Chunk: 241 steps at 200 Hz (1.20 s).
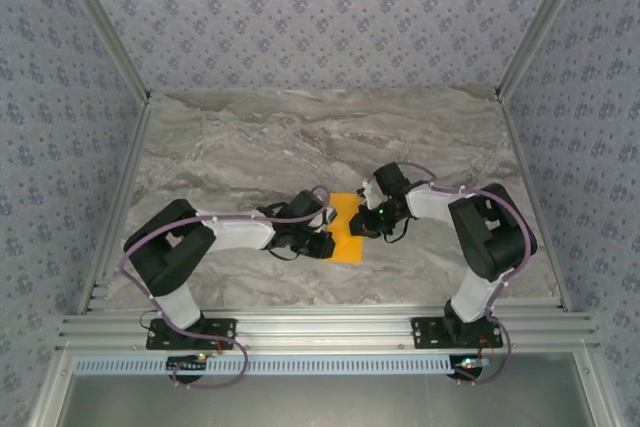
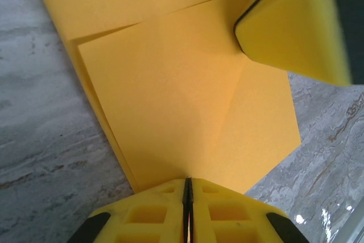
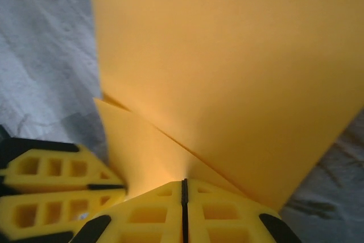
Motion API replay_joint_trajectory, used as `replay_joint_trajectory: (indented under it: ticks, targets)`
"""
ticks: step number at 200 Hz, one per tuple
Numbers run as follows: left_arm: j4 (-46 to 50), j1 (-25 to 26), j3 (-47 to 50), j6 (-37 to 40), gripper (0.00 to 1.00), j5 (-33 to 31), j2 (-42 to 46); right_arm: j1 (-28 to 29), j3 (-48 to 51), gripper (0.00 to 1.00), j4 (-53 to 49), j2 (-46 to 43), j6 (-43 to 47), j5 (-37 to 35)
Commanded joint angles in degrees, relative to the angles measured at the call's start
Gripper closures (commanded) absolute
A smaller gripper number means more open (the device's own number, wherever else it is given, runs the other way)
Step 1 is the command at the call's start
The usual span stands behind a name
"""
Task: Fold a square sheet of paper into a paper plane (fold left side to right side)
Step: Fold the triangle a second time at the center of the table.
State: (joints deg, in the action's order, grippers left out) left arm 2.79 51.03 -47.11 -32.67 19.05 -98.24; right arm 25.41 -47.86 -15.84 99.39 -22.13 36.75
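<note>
From above, the square sheet of paper point(image 1: 347, 235) lies on the table point(image 1: 250, 147) between your tools, its long axis running far-to-near, with the left gripper point(image 1: 325, 244) at its left edge and the right gripper point(image 1: 362, 221) at its right, equally near. Your left wrist view has the jaws pressed together at the folded sheet's corner, with the paper ahead. Your right wrist view matches, jaws together at the sheet's edge, but you cannot tell whether either pinches paper.
</note>
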Motion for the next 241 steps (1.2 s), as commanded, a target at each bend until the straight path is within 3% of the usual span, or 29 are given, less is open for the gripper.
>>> replay_joint_trajectory:
  ticks: [1,47,124,241]
  targets:
    - [2.76,0.37,-2.00,-0.36,0.91,0.46,1.54,-0.32,-1.19,0.90,-3.23,1.44,0.12,-3.31]
    - [1.62,0.30,-6.34,-0.03,0.90,4.37,2.16,-0.40,-1.22,0.90,-4.67,2.20,0.90,-4.15]
    - [3.07,0.30,-9.75,1.43,0.91,3.99,-5.59,-0.32,-1.30,0.90,-4.95,2.60,1.06,-3.97]
    - [4.61,0.30,-1.04,0.43,0.91,2.15,-1.43,-0.37,-1.51,0.90,-5.70,2.45,1.39,-4.72]
